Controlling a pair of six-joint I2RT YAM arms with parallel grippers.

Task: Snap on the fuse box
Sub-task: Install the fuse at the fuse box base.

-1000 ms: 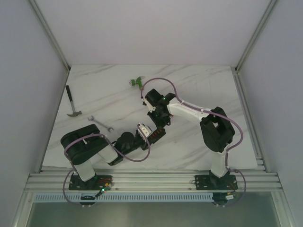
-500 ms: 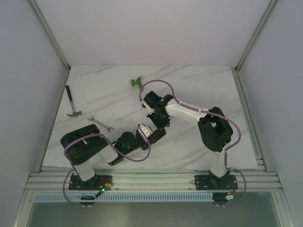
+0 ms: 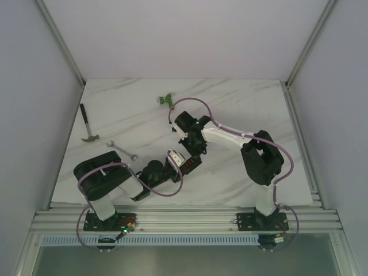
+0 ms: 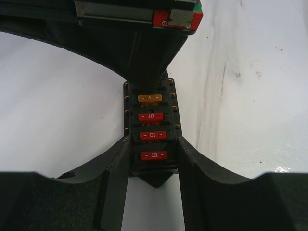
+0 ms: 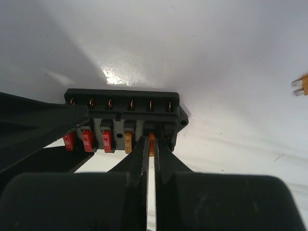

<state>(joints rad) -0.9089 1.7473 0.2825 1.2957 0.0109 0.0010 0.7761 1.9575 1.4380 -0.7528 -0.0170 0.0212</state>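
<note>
The fuse box [image 3: 187, 164] is sitting mid-frame on the desk [image 3: 247, 103]. The left tool [image 4: 154, 144] is clamping its sides and the right tool [image 5: 152, 142] is pinching an orange fuse [image 5: 152, 138] into its slot. Four are seated, and the loose fuse [image 5: 300, 87] is probably going last.

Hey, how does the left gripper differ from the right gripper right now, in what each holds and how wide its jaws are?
The left gripper has its jaws apart, clamping the fuse box by its long sides; the right gripper is shut on a thin orange fuse. The left gripper grips one end of the box; the right gripper works at the opposite end's slots. Both meet at the same box.
</note>
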